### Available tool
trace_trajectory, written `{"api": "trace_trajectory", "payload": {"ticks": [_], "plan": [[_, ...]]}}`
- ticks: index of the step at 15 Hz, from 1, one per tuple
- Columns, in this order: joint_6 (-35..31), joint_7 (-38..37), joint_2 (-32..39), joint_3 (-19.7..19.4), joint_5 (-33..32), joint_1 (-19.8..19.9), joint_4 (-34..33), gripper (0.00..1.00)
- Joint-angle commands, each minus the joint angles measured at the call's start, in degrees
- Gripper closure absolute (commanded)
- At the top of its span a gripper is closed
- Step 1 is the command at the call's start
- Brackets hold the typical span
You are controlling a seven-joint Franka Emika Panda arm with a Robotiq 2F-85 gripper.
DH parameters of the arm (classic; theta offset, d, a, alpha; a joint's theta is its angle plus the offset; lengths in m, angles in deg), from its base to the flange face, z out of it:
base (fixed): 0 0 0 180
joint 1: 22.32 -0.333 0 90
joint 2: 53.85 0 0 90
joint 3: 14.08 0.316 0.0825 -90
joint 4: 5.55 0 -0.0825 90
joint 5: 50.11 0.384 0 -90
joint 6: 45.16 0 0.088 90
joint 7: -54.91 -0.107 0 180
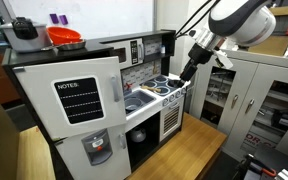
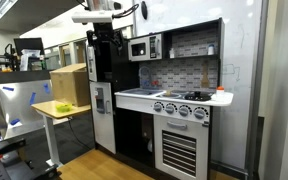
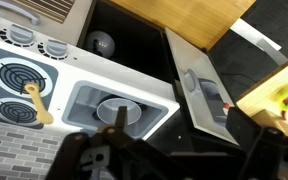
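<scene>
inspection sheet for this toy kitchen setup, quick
surface: white toy kitchen counter with sink and stove
job's things: round metal piece lying in the sink; wooden spoon on the stove
clutter: orange bowl and pot on top of the fridge
grippers: gripper above the counter, jaws apart, holding nothing
cables: black cables along the arm
surroundings: metal cabinets, cardboard box

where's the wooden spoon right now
In the wrist view, the wooden spoon lies on the grey stovetop at the left of the picture, just left of the sink.
</scene>
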Motion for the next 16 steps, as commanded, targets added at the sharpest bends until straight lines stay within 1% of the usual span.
{"api": "trace_trajectory", "payload": {"ticks": [1, 4, 6, 9, 11, 12, 13, 14, 16], "plan": [[4.21, -11.50, 0.79, 1.05, -6.16, 0.35, -4.05, 0.00], [11.13, -23.01, 2.75, 3.17, -11.48, -0.43, -10.34, 0.00], [15.95, -28.91, 4.32, 4.51, -13.42, -1.52, -14.75, 0.00], [22.16, -36.07, 8.83, 6.89, -13.81, -3.08, -22.73, 0.00], [24.95, -38.63, 12.20, 8.00, -13.15, -3.82, -27.91, 0.00], [25.16, -39.36, 13.57, 8.49, -13.11, -4.04, -30.06, 0.00], [25.65, -38.70, 15.30, 8.89, -12.88, -4.31, -32.74, 0.00], [25.23, -38.97, 16.85, 9.35, -13.95, -4.30, -35.03, 0.00], [24.38, -39.82, 20.09, 10.10, -13.58, -4.44, -39.31, 0.00]]}}
